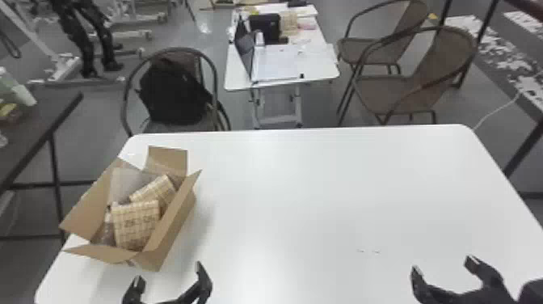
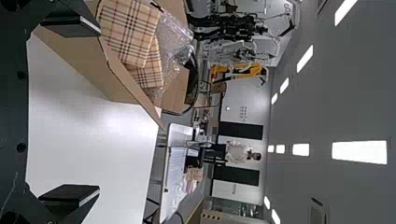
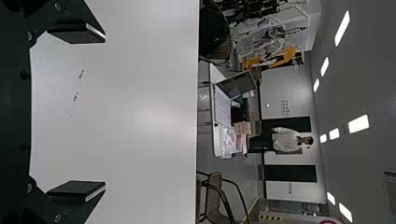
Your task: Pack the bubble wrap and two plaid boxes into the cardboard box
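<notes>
Here, the left gripper is spread and empty at bottom left, near the cardboard box above it in frame; the right gripper, also released, is lower right. Inside the open-flapped box, on the worktop, tilted plaid boxes lie beside bubble wrap.

Open cardboard box on tbl; 2 plaid boxes, prob. bubble wrap inside.

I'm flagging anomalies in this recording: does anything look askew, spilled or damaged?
Mildly askew: both plaid boxes sit tilted in the cardboard box, with the bubble wrap beside them. The white table has small dark marks. I see nothing spilled.
</notes>
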`<action>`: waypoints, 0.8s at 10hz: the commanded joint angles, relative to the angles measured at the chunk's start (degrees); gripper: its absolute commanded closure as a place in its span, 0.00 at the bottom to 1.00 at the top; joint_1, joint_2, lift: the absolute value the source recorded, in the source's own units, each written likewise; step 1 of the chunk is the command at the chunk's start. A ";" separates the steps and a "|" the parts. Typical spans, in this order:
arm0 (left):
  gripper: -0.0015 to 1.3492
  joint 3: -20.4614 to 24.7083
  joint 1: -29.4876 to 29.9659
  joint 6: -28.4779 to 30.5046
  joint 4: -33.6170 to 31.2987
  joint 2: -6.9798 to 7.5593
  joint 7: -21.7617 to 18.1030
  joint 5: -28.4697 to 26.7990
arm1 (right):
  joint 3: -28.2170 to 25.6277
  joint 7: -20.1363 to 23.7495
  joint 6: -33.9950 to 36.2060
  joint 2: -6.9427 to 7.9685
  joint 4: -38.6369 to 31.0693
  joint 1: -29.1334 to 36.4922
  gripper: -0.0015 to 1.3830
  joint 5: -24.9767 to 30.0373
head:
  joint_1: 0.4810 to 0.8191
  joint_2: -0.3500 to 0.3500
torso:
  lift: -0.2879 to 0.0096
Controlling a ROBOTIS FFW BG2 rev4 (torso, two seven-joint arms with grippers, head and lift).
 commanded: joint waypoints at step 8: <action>0.09 0.24 -0.18 -0.19 0.00 -0.27 0.00 -0.80 | 0.00 0.04 0.00 0.00 0.13 -0.27 0.13 0.18 | 0.63 0.69 | 0.84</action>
